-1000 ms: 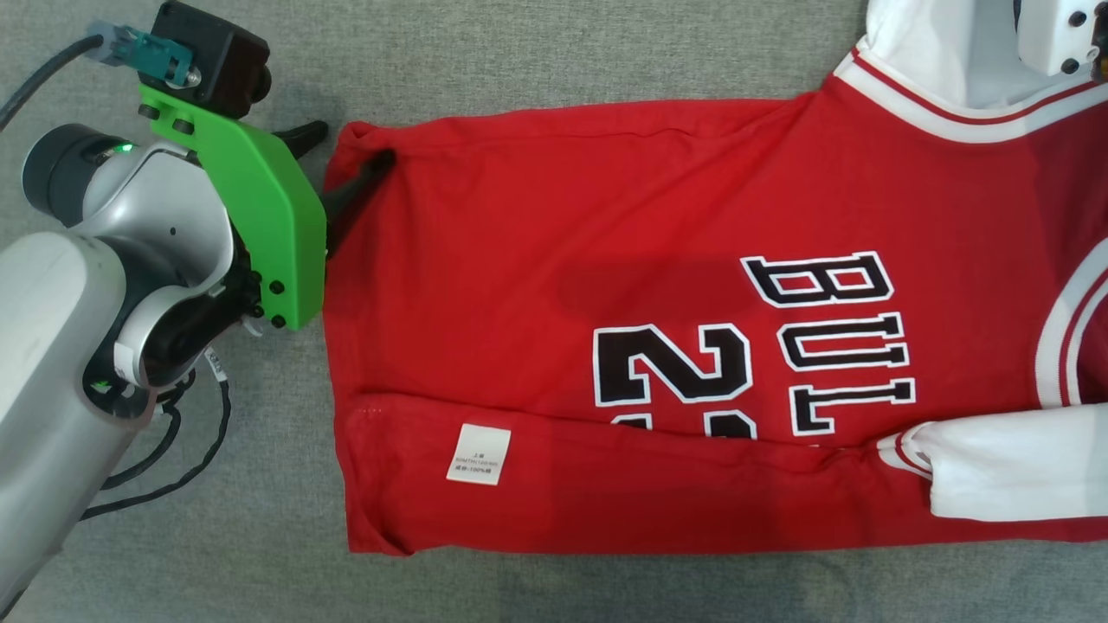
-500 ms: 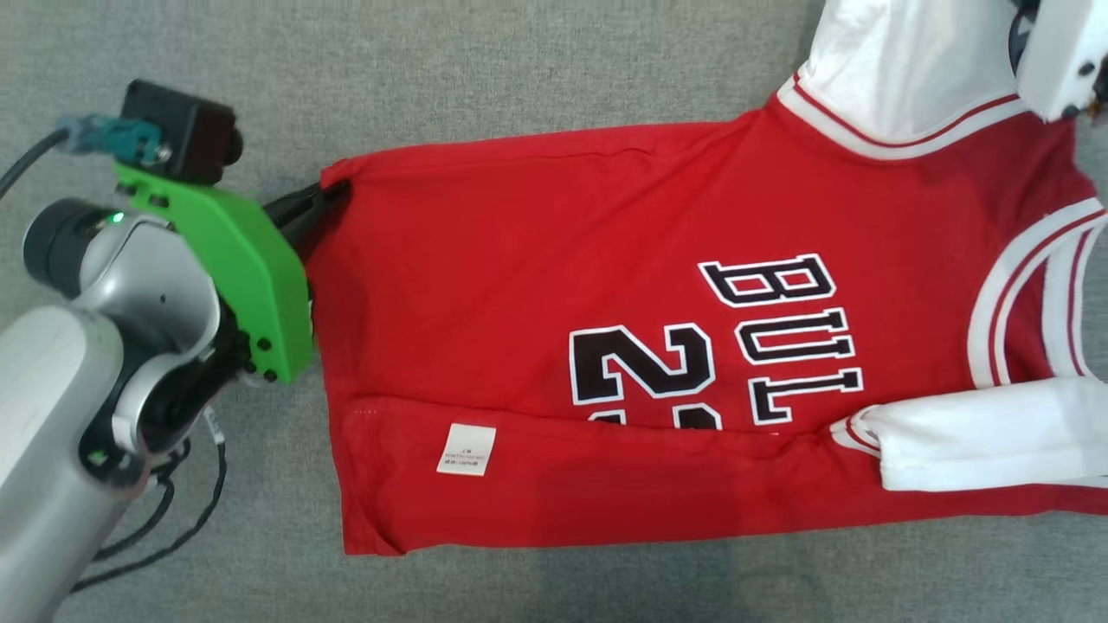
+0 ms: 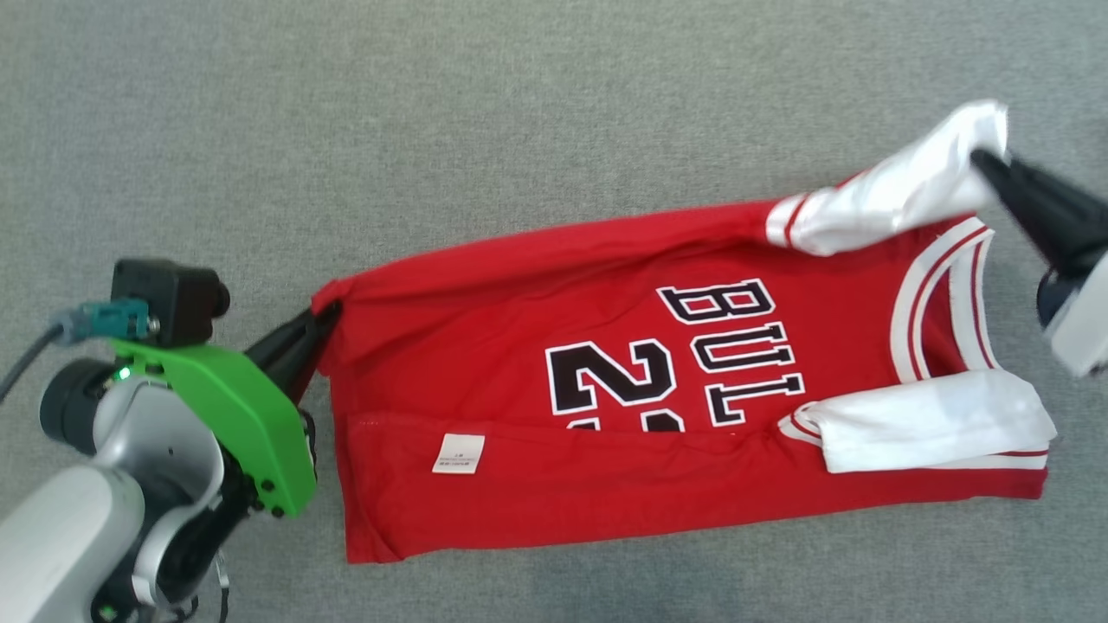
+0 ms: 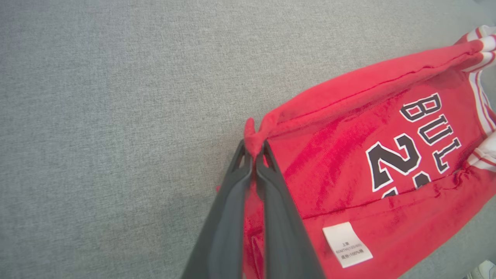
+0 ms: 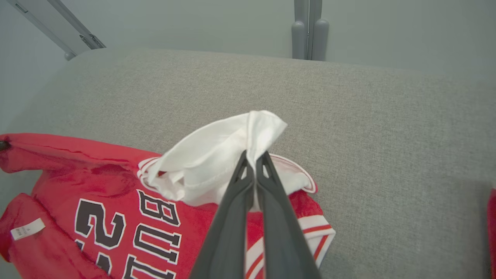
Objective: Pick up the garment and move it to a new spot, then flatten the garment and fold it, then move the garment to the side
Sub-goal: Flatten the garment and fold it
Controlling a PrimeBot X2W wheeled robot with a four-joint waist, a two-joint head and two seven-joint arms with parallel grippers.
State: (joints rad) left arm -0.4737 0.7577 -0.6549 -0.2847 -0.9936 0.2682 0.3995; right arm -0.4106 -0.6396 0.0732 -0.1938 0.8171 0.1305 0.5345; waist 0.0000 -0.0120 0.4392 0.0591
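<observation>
The garment (image 3: 606,407) is a red jersey with white sleeves and black lettering, spread across the grey surface with its near edge folded over. My left gripper (image 3: 316,322) is shut on the far hem corner (image 4: 254,135) at the jersey's left end. My right gripper (image 3: 982,160) is shut on the far white sleeve (image 3: 900,195), holding it raised off the surface; in the right wrist view the sleeve (image 5: 228,149) bunches around the closed fingertips (image 5: 254,157). The far edge of the jersey (image 4: 368,77) is stretched between the two grippers. A white care label (image 3: 458,453) shows on the folded near flap.
The grey fabric surface (image 3: 519,112) stretches wide beyond the jersey. Its back edge meets a pale wall with a grey post (image 5: 310,31) and a slanted metal rail (image 5: 58,27). My left arm's green bracket (image 3: 242,424) sits just left of the hem.
The far edge of the jersey has been lifted and drawn toward me, now pulled taut between both grippers. The right gripper's fingers have come into view holding the white sleeve. The head view has shifted too.
</observation>
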